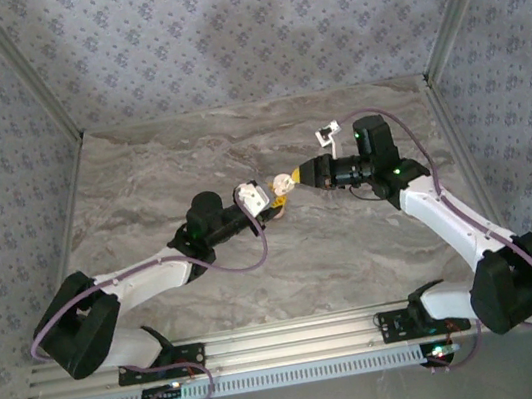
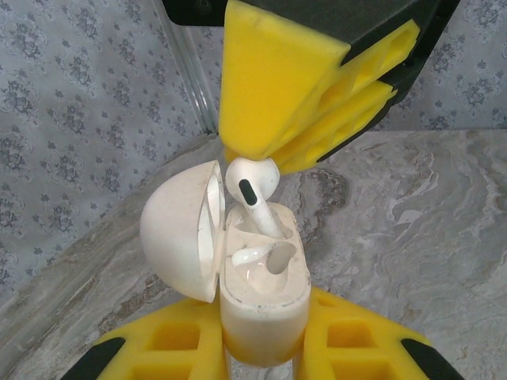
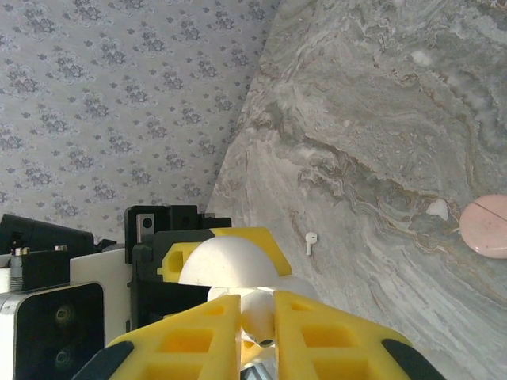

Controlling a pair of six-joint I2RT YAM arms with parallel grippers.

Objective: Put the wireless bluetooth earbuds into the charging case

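Note:
The white charging case [image 2: 263, 281] stands upright with its lid [image 2: 178, 229] swung open to the left. My left gripper [image 2: 261, 336] is shut on the case's lower body. One white earbud [image 2: 252, 190] hangs over the case's far slot with its stem reaching into it, and my right gripper [image 3: 257, 317] is shut on its head. The right gripper's yellow fingers [image 2: 277, 95] come down from above in the left wrist view. A second earbud [image 3: 310, 242] lies loose on the marble table. From above, both grippers [image 1: 280, 192] meet at mid-table.
A round pink puck [image 3: 485, 226] lies on the table [image 3: 380, 119] at the right edge of the right wrist view, with a small white piece [image 3: 436, 209] beside it. Patterned walls enclose the table on three sides.

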